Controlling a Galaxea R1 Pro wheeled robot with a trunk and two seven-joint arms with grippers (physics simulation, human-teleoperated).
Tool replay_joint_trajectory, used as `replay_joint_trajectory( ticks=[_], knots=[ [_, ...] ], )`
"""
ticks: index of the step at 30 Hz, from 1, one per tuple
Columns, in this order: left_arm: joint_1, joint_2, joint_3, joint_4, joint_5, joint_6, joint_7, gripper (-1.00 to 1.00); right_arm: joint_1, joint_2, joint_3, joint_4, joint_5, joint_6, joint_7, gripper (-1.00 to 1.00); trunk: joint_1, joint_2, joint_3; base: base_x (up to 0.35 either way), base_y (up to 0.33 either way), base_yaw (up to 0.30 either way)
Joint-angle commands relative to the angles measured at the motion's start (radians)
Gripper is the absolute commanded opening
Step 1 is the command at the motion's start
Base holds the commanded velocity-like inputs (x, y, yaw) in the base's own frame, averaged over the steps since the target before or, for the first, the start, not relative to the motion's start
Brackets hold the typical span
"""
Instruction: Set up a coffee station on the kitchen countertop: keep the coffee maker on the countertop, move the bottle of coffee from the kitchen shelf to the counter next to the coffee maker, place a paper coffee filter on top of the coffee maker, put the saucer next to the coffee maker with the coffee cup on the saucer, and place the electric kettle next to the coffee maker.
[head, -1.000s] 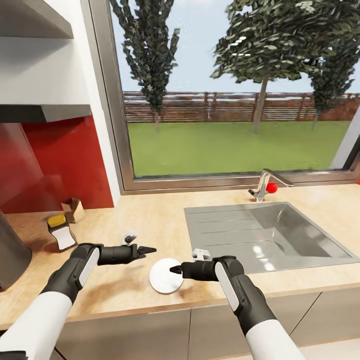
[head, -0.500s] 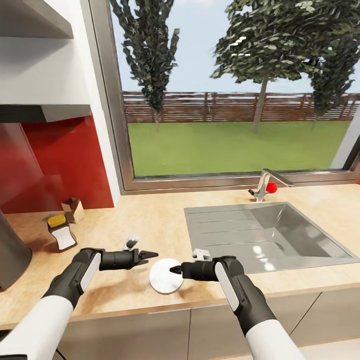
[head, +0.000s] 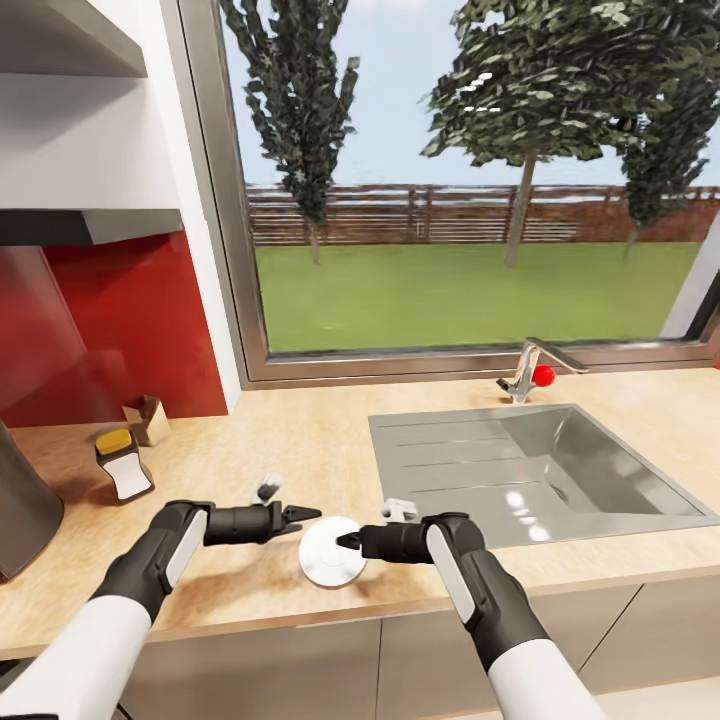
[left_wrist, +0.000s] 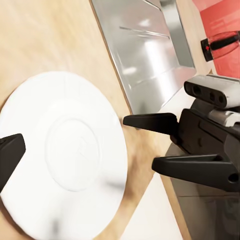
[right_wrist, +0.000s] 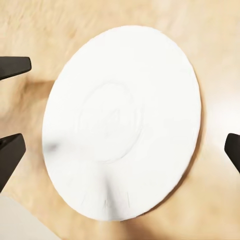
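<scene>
My two arms met over the saucer (head: 332, 551), which lay flat on the light-wood countertop (head: 300, 450) near its front edge, just left of the steel sink (head: 530, 470). Over the last second my left gripper (head: 306, 515) had slid in from the left and lower, until its tips stood at the saucer's left rim; its fingers stood apart, open. My right gripper (head: 347, 541) had barely moved; it sat at the saucer's right side with its two fingers spread apart and nothing between them, as the left wrist view showed (left_wrist: 160, 142). The saucer itself had not shifted and was not yet grasped by either hand. The bottle of coffee (head: 121, 462) already stood on the counter to the far left, beside a dark appliance at the picture's edge that I took for the coffee maker (head: 22, 510). I judged the saucer pickup was about to begin, with its move towards the coffee maker still to come.
</scene>
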Motion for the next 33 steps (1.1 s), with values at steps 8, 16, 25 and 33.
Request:
replay_joint_trajectory(
  ticks=[8, 16, 25, 33],
  knots=[
    [0.002, -0.002, 0.001, 0.000, 0.000, 0.005, -0.003, 1.00, 0.005, 0.002, 0.000, 0.000, 0.005, 0.005, 0.004, 1.00, 0.000, -0.001, -0.002, 0.000, 0.000, 0.000],
    [0.003, -0.012, 0.001, -0.001, 0.000, 0.025, -0.003, 1.00, 0.014, 0.002, 0.000, 0.000, 0.005, 0.005, 0.004, 1.00, 0.000, -0.001, -0.002, 0.000, 0.000, 0.000],
    [0.003, -0.013, 0.001, -0.001, 0.000, 0.065, -0.003, 1.00, 0.024, 0.002, 0.001, 0.000, 0.005, 0.031, 0.005, 1.00, 0.000, -0.001, -0.002, 0.000, 0.000, 0.000],
    [0.004, -0.012, 0.002, -0.001, 0.000, 0.067, -0.003, 1.00, 0.026, 0.002, 0.001, 0.000, 0.005, 0.034, 0.005, 1.00, 0.000, -0.001, -0.002, 0.000, 0.000, 0.000]
  ],
)
